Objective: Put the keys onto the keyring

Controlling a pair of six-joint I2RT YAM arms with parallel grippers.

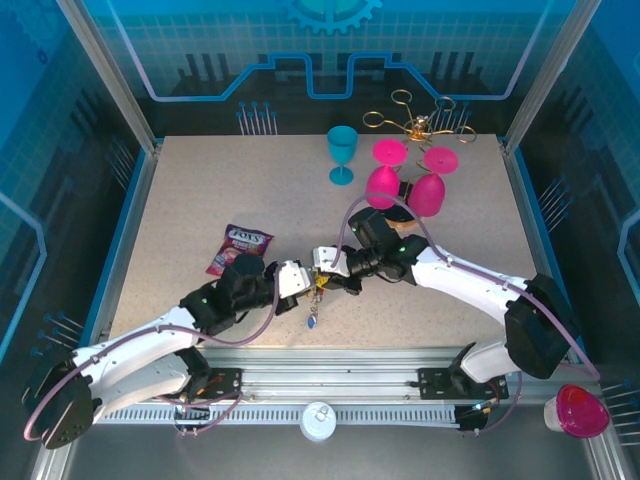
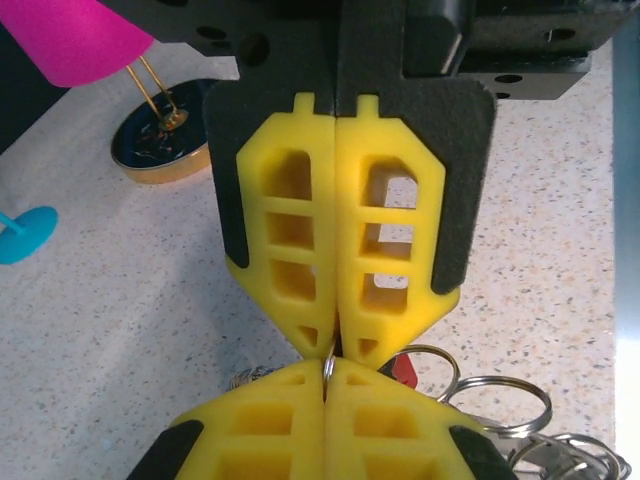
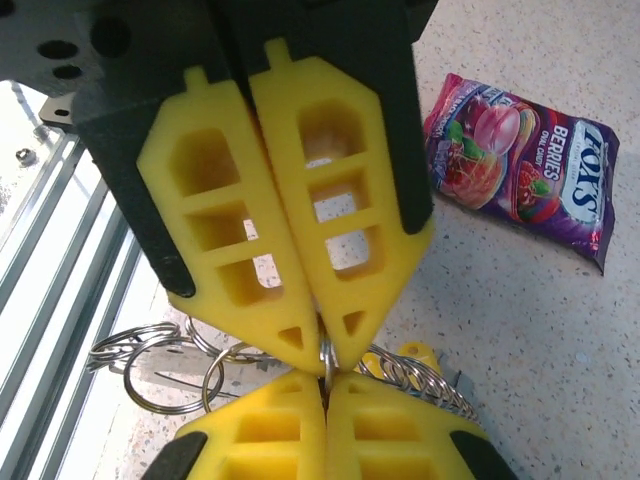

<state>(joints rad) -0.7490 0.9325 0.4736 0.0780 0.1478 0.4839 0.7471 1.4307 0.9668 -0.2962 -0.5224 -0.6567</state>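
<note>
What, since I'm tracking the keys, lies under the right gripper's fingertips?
Silver split rings, a coiled loop and a yellow key head show beneath the right gripper, which covers the rest.

Overhead; wrist close-ups, apparently face-to-face
</note>
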